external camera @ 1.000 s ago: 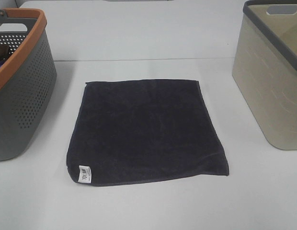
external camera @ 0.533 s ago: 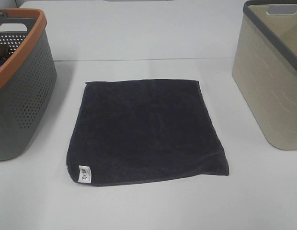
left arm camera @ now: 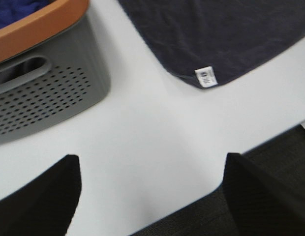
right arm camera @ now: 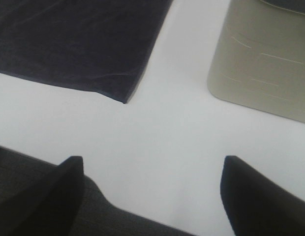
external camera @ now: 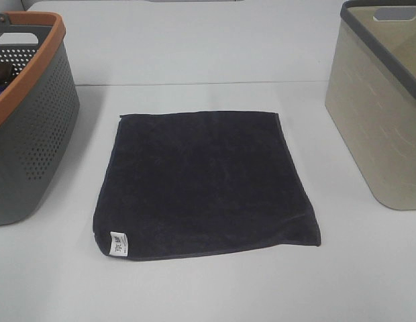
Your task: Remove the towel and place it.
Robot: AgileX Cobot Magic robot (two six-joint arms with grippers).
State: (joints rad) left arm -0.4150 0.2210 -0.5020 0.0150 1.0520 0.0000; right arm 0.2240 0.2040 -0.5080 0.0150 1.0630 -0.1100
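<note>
So on the left there's the grey basket [external camera: 27, 134] with the orange rim, dark stuff inside. The left gripper [left arm camera: 150, 196] is spread wide with nothing in it, hanging over the near table edge. The towel [external camera: 204, 184] lies flat mid-table, label [external camera: 118, 243] at its near-left corner. Biggest risk imo: pinching only the hem and dragging it. The right gripper [right arm camera: 152, 194] is equally wide and empty, and the beige basket [external camera: 382, 107] is far right. Nothing's blocking either basket.

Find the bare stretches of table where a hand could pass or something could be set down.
Bare table runs in front of the towel, behind it, and in strips between it and the grey basket and the beige basket. The left strip is narrower.
</note>
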